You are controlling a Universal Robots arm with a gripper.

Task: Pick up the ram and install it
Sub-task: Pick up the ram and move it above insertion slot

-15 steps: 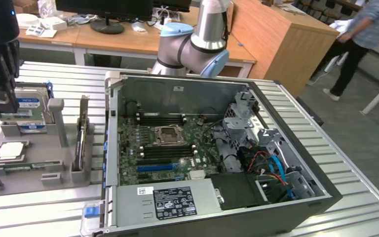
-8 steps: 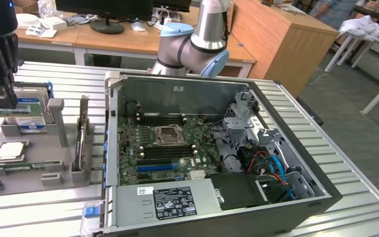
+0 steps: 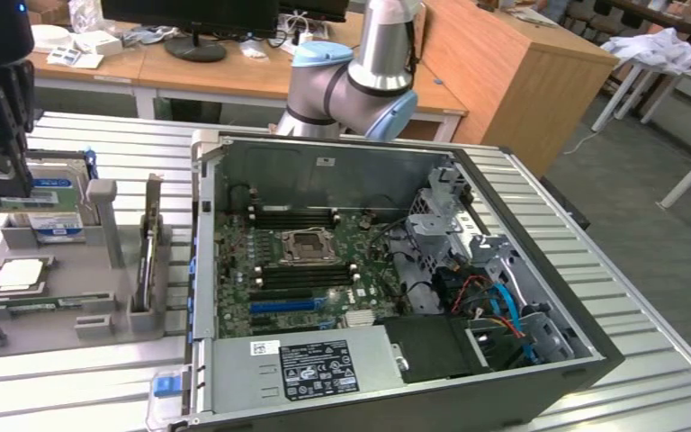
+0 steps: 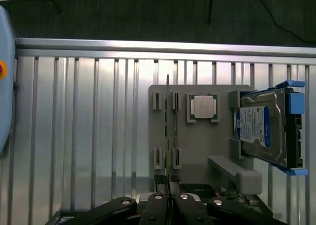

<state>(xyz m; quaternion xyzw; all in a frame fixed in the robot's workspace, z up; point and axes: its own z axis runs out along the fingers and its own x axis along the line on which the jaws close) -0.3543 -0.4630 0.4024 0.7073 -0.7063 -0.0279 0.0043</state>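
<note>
Tool [image 4: 168,198] clamped shut on the ram [image 4: 168,131], thin green stick edge-on, over grey parts tray [image 4: 203,142], ribbed desk [image 4: 98,136]

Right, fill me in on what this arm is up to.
The arm's gripper is shut on the ram, a thin green stick, holding it above the grey parts tray. The hard drive and processor chip sit in that tray. The open computer case stands beside it, toward the exterior view's right; the ram is not installed yet.
</note>
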